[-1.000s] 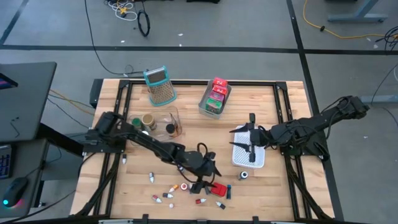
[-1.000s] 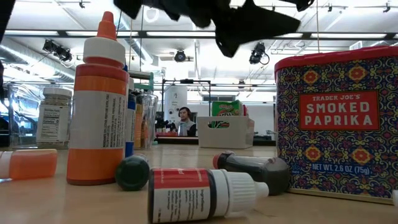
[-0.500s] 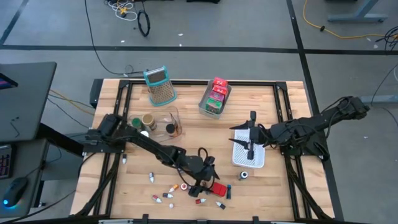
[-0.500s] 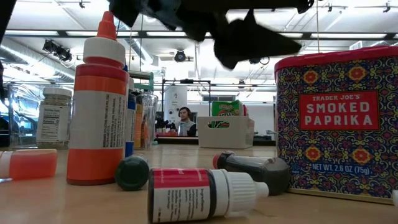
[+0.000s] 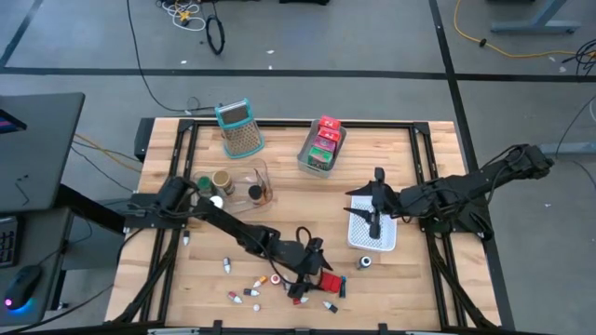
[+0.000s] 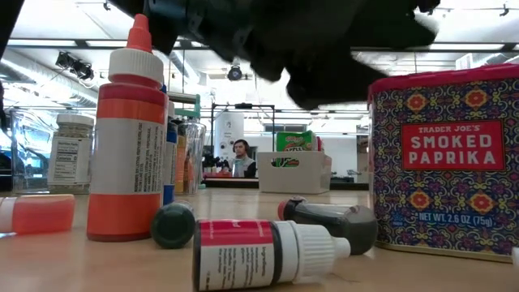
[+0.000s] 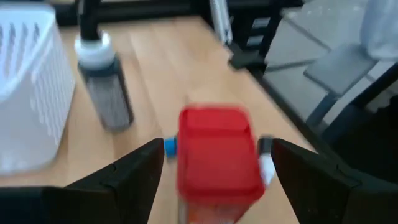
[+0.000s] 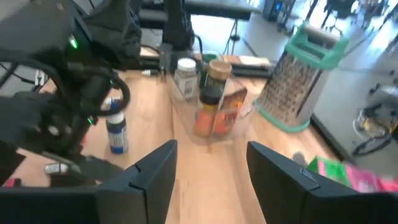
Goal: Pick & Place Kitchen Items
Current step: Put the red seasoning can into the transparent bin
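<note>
Red paprika tin (image 7: 219, 155) sits between the left pincer's (image 7: 214, 171) wide-open fingers (ungripped), near the table edge (image 5: 279, 326).

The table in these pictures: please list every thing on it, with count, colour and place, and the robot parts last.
Red paprika tin: one, near front edge, between the left gripper's fingers, not gripped.
Small dropper bottles: several, coloured caps, scattered at front.
Orange squeeze bottle: one, upright, front.
White mesh basket: one, right of centre.
Clear bin of spice jars: one, left.
Teal-handled metal grater: one, back left.
Grey bin of red and green packets: one, back centre.
Left gripper: open, at the tin.
Right gripper: open, over the basket.
</note>
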Robot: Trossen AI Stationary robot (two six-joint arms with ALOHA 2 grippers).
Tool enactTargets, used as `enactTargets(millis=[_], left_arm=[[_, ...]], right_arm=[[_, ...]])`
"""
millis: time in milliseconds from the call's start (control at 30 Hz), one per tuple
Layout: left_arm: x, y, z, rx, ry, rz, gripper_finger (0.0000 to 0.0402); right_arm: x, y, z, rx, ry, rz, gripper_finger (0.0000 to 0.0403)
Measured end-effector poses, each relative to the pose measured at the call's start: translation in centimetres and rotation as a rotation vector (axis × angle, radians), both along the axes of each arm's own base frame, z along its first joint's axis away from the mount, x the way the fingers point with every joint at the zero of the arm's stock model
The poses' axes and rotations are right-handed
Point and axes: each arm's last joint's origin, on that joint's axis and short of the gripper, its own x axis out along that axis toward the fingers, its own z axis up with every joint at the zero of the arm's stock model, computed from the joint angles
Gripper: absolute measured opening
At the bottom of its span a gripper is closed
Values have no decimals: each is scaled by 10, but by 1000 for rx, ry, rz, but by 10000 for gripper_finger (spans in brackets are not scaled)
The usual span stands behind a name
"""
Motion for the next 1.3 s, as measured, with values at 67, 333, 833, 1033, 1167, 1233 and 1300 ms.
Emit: enactTargets(millis=[67, 333, 833, 1033, 1167, 1233, 1300], left_arm=[[1, -2, 5, -12, -41, -4, 304], [-4, -3, -5, 44, 47, 36, 304], [-4, -2, -6, 77, 45, 28, 304], [-4, -2, -6, 82, 42, 27, 304], [-2, -1, -3, 86, 3, 17, 304], [-2, -1, -3, 93, -2, 14, 304], [-2, -1, -3, 99, -2, 19, 304]], right_arm=[[-1, 0, -1, 26, 9, -12, 203], [-1, 0, -2, 73, 9, -29, 203], [-1, 0, -2, 70, 9, -28, 203], [-1, 0, -2, 69, 10, -27, 203], [-1, 0, -2, 66, 10, -26, 203], [-1, 0, -2, 58, 12, -23, 203], [-1, 0, -2, 51, 13, -21, 203]])
